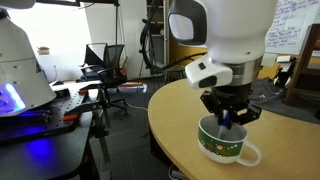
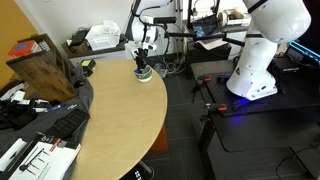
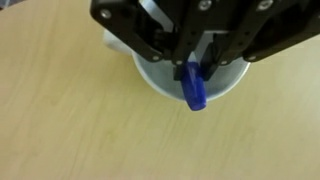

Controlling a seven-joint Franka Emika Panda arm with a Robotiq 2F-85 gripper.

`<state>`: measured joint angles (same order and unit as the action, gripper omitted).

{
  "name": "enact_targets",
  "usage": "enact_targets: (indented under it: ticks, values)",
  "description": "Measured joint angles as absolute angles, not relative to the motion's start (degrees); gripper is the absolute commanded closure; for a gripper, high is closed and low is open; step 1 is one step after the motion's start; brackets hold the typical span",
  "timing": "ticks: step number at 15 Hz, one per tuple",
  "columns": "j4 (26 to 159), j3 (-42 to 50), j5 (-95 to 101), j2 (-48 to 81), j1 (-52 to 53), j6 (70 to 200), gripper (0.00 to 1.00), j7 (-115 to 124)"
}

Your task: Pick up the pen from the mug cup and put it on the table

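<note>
The mug cup stands on the tan table, green outside with a red and white pattern, white inside, its white handle toward the front right. My gripper hangs right over the mug and is shut on the blue pen, whose lower end points into the mug. In the wrist view the pen sticks out from between the fingers above the mug's white rim. In an exterior view the mug is small, at the table's far end under the gripper.
A black workbench with clutter and a blue light stands beside the table. A wooden block, a keyboard and papers lie along the table's side. A white robot base stands on the black workbench.
</note>
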<state>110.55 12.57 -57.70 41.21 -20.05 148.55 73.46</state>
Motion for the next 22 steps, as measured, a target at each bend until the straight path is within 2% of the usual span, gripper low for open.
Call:
enact_targets:
  ticks: [4, 8, 13, 18, 22]
  values:
    - [113.28, 14.9, -53.96, 38.16, -17.75, 147.98, 0.94, 73.95]
    - [119.77, 17.79, -47.07, 28.47, -12.87, 148.12, 0.94, 75.23]
    - [122.85, 17.99, -28.17, 19.43, -6.07, 142.22, 0.94, 90.97]
    - [118.88, 14.2, -17.24, 20.73, -0.01, 128.96, 0.94, 111.4]
    - [111.96, 11.42, -20.59, 28.25, -0.63, 129.18, 0.94, 116.22]
